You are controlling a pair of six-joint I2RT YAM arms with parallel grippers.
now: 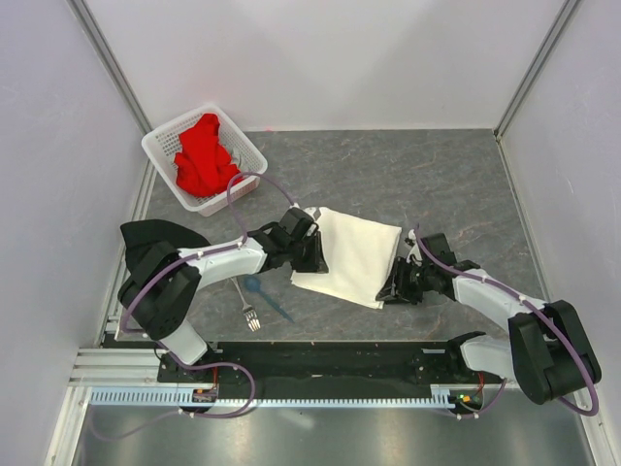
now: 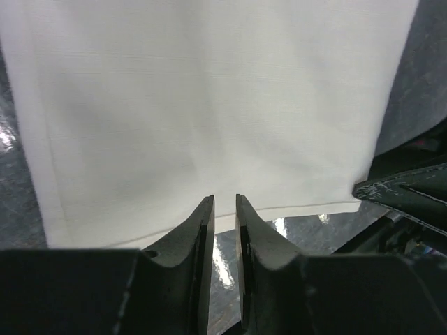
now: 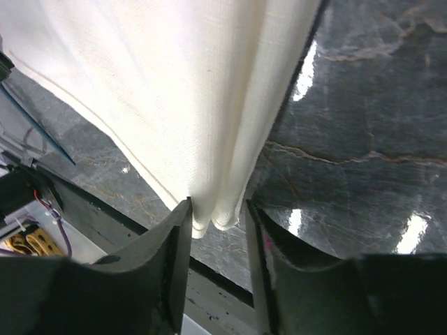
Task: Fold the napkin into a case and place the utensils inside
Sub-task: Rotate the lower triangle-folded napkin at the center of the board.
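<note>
The cream-white napkin point(image 1: 351, 254) lies folded into a layered rectangle in the middle of the table. My left gripper point(image 1: 312, 254) is at its left edge. In the left wrist view the fingertips point(image 2: 207, 206) stand a narrow gap apart over the napkin's point(image 2: 209, 105) near hem and hold nothing. My right gripper point(image 1: 395, 288) is at the napkin's near right corner. In the right wrist view it point(image 3: 218, 209) is open with the napkin's folded layers point(image 3: 209, 125) between the jaws, touching the left finger only. The silver fork point(image 1: 246, 305) and the blue spoon point(image 1: 265, 295) lie left of the napkin.
A white perforated basket point(image 1: 247, 148) holding a red cloth point(image 1: 202, 155) stands at the back left. A black cloth point(image 1: 160, 236) lies by the left arm. White walls enclose the table on three sides.
</note>
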